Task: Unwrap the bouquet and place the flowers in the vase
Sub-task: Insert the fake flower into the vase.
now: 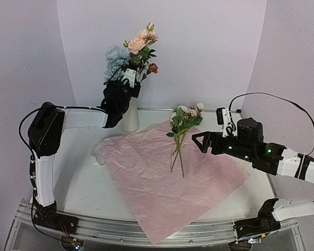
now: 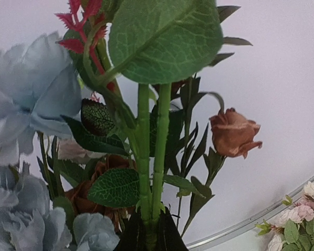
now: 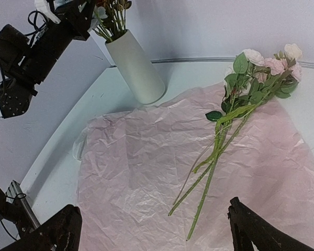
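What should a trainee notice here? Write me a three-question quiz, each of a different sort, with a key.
1. Fill in: the left gripper is shut on green ____ above the off-white ceramic vase.
2. True or false: the right gripper grips a flower.
3. The loose pink and cream roses lie: A in the off-white ceramic vase; B on the pink crinkled paper; C in the right gripper.

Key: 1 stems; 2 false, it is open and holds nothing; 3 B.
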Robot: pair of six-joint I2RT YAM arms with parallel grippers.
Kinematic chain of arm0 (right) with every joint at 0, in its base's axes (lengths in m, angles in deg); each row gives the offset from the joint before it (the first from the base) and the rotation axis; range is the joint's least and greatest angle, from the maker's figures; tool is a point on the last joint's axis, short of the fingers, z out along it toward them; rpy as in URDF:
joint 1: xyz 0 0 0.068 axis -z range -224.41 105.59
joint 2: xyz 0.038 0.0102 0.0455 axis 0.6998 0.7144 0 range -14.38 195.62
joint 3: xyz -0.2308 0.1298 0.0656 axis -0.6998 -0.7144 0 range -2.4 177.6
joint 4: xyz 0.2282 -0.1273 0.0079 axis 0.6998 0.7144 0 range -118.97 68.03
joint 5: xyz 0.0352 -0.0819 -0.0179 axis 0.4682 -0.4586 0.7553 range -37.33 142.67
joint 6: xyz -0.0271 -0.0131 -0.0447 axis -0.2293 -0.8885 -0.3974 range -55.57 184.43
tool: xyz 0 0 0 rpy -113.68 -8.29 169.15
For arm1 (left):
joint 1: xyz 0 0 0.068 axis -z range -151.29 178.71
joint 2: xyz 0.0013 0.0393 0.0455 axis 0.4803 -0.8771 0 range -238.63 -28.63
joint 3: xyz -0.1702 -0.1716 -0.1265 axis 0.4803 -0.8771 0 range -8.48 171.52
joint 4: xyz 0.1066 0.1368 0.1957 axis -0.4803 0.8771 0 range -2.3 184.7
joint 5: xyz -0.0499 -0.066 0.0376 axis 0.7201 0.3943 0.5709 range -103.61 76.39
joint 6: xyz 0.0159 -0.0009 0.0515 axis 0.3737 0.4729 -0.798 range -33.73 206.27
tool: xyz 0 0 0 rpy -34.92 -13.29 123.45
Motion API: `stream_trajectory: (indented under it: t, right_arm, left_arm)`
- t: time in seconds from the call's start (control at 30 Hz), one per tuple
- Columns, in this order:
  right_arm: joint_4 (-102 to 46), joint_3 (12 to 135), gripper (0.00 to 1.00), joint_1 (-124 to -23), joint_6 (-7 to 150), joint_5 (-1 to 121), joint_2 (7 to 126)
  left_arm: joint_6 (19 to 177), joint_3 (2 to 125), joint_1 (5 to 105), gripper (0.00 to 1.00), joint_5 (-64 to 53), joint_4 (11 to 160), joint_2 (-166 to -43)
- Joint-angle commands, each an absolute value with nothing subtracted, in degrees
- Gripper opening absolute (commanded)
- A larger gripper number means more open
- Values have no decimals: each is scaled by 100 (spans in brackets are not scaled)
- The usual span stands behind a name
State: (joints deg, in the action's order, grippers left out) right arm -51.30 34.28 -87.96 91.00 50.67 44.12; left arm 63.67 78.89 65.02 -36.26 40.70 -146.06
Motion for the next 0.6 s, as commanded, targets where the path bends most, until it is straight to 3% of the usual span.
stream_trajectory:
  t: [0.0,0.03,0.13,0.2,0.57]
  right_arm:
    - [-5265,3448,98,-8818,9026,5011,4419]
    - [-5266,3454,98,-8818,9030,5017,4432]
    - [-5267,3474,98,-8818,9035,5041,4480]
    - [-5270,3489,98,-8818,9050,5053,4512]
    - [-5278,3548,98,-8818,9070,5118,4635]
  left_arm:
    - [6732,7666,6474,6,-4072,3843,-14437]
    - [6747,7613,6474,8,-4113,3843,-14427]
    - [6872,7512,6481,34,-4233,3856,-14366]
    - [6952,7452,6483,42,-4228,3865,-14278]
    - [7257,6903,6697,53,-4329,4031,-13684]
